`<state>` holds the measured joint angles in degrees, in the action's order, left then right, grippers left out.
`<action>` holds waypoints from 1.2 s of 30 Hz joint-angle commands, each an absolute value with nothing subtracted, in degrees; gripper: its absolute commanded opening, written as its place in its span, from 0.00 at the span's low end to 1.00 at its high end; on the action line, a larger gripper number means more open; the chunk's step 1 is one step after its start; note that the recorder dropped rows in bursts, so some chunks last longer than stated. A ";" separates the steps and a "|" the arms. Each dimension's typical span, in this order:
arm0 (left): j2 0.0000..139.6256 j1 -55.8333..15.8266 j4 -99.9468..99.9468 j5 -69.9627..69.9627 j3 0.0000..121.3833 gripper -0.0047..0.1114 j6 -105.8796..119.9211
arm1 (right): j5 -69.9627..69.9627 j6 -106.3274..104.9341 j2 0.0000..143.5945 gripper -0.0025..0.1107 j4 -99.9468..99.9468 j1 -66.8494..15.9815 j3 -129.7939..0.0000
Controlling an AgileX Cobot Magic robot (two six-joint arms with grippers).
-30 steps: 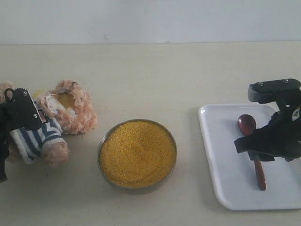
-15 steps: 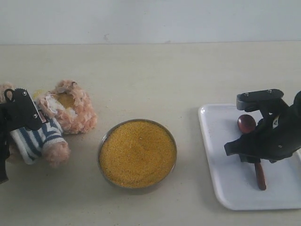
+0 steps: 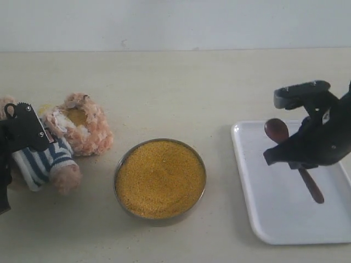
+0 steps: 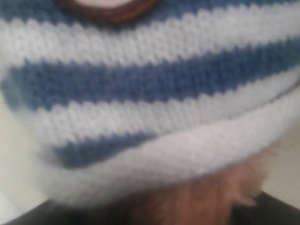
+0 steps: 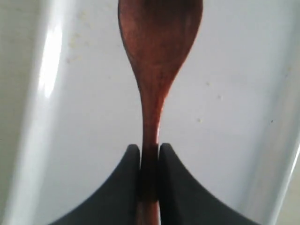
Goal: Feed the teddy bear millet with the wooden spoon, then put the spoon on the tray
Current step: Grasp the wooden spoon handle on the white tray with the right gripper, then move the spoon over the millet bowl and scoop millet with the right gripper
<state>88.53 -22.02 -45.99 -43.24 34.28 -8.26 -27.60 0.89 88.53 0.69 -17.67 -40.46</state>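
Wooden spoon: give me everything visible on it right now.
The wooden spoon is small, dark reddish-brown smooth wood, with an oval bowl and a slim straight handle. The bowl looks empty, with no grain on it. The right claw is shut on the handle partway along, one pad on each side. The spoon slants over the white tray, bowl toward the tray's far edge. It appears held off the tray; whether the handle end touches it is unclear.

The teddy bear (image 4: 197, 206) is very close and blurry. Its blue and white striped shirt (image 4: 150, 89) fills most of the view, and soft brown fur pokes out past the white hem.
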 commanded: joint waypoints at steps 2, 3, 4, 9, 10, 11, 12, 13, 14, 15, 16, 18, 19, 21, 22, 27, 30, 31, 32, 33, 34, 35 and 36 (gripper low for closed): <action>88.36 -22.56 -43.66 -44.84 36.83 0.07 -10.73 | -37.57 -7.07 80.92 0.02 1.52 -26.68 -46.72; 88.36 -22.56 -43.09 -45.44 37.39 0.07 -10.73 | -39.09 -7.07 80.15 0.02 2.57 -29.67 -47.91; 88.36 -22.56 -42.34 -46.49 37.73 0.07 -10.73 | -40.60 -7.21 79.77 0.02 3.62 -32.79 -49.11; 88.36 -22.56 -41.15 -47.40 37.91 0.07 -10.73 | -48.89 1.74 81.01 0.02 24.25 -48.99 -53.33; 88.36 -22.56 -41.05 -47.40 37.91 0.07 -10.73 | -51.13 5.45 81.85 0.02 29.56 -51.63 -53.61; 88.36 -22.56 -40.94 -47.40 37.91 0.07 -10.73 | -53.79 9.42 82.77 0.02 35.59 -54.77 -53.91; 88.36 -22.56 -40.94 -47.40 37.91 0.07 -10.73 | -56.27 12.26 83.82 0.02 40.63 -57.62 -54.20; 88.36 -22.56 -40.94 -47.40 37.91 0.07 -10.73 | -57.93 13.88 84.77 0.02 44.57 -59.66 -54.45; 88.36 -22.56 -40.94 -47.40 37.91 0.07 -10.73 | -59.23 14.68 85.69 0.02 47.07 -62.02 -54.49; 88.36 -22.56 -40.94 -47.40 37.91 0.07 -10.73 | -60.75 15.37 87.27 0.02 49.79 -64.48 -54.58; 88.36 -22.56 -40.94 -47.40 37.91 0.07 -10.73 | -61.41 16.02 88.32 0.02 51.47 -65.93 -54.75; 88.36 -22.56 -40.94 -47.40 37.91 0.07 -10.73 | -63.22 16.32 91.36 0.02 55.60 -68.82 -54.73; 88.36 -22.56 -40.94 -47.40 37.91 0.07 -10.73 | -64.18 16.32 92.70 0.02 57.28 -69.79 -54.73; 88.36 -22.56 -40.94 -47.40 37.91 0.07 -10.73 | -66.91 16.63 96.03 0.02 61.56 -71.66 -54.73; 88.36 -22.56 -40.94 -47.40 37.91 0.07 -10.73 | -68.21 16.80 97.61 0.02 63.07 -72.24 -54.73; 88.36 -22.56 -40.94 -47.40 37.91 0.07 -10.73 | -69.96 17.65 103.90 0.02 69.98 -73.90 -54.97; 88.36 -22.56 -40.94 -47.40 37.91 0.07 -10.73 | -69.96 16.15 106.52 0.02 69.98 -73.79 -55.71; 88.36 -22.56 -40.93 -47.14 37.91 0.07 -10.73 | -69.96 15.56 107.24 0.02 69.84 -73.79 -56.00; 88.36 -22.56 -40.93 -46.90 37.91 0.07 -10.73 | -69.96 15.34 107.83 0.02 69.86 -73.79 -56.24; 88.36 -22.56 -40.93 -46.90 37.91 0.07 -10.73 | -69.96 14.68 108.18 0.02 69.86 -73.90 -56.24; 88.36 -22.56 -40.93 -46.78 37.91 0.07 -10.73 | -69.96 14.11 108.64 0.02 69.86 -74.01 -56.24; 88.36 -22.56 -40.93 -46.67 37.91 0.07 -10.73 | -69.96 13.34 108.65 0.02 69.60 -74.21 -56.35; 88.36 -22.56 -40.93 -46.50 37.91 0.07 -10.73 | -69.96 12.21 108.65 0.02 69.13 -74.22 -56.35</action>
<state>88.53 -22.02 -40.93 -47.26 37.32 -9.82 -69.08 14.47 108.46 68.97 -73.81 -55.93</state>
